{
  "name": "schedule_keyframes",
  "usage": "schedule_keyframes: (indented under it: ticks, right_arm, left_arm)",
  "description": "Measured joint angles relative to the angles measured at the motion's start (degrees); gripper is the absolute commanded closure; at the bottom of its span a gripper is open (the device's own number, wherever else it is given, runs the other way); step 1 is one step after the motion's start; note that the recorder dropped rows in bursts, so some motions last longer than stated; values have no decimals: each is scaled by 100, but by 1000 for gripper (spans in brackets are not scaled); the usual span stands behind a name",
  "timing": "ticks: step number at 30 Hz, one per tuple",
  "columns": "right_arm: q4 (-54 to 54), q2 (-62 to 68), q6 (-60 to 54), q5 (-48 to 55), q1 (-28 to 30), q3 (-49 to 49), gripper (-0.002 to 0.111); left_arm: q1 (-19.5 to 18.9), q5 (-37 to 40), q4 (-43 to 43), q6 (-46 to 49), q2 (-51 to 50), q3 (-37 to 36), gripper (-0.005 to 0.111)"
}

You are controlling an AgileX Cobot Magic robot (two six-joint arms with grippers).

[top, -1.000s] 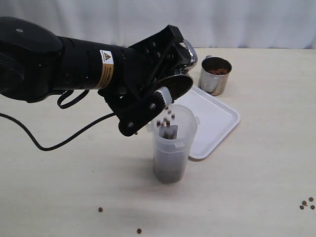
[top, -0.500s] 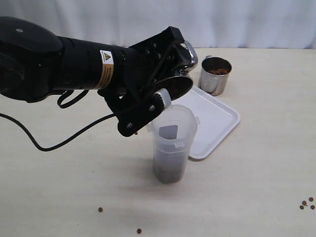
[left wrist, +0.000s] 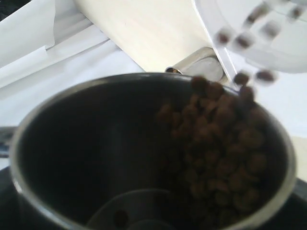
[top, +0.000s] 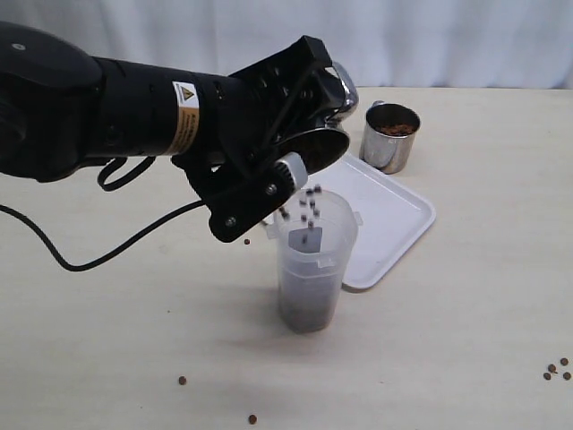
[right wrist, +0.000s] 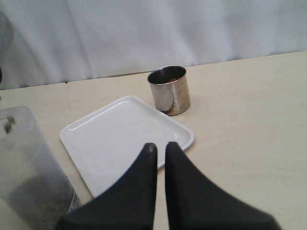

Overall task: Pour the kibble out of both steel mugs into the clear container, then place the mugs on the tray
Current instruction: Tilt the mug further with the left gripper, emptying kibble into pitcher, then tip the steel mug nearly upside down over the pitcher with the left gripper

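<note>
Over the container (top: 310,260), left gripper (top: 309,121) clamps a mug (top: 329,143), axis tipped, mouth down at the rim; kibble (top: 309,208) drops straight in. Right gripper (right wrist: 159,152) pinched closed, empty, likely nearer the full second mug (right wrist: 169,90) beyond the tray (right wrist: 110,139).
</note>
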State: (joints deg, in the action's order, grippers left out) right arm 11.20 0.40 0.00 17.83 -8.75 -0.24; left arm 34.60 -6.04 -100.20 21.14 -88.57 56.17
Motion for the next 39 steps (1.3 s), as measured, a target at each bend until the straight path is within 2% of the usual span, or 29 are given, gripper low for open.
schedule_keyframes:
  ticks: [9,19,39]
  right_arm:
    - [0,0,0,0,0,0,103]
    - [0,0,0,0,0,0,103]
    - [0,0,0,0,0,0,103]
  left_arm:
    - [14,1,0,12,8,0,107]
    - [332,259,0,152,8,0,107]
    - [332,350,0,503,8,0,107]
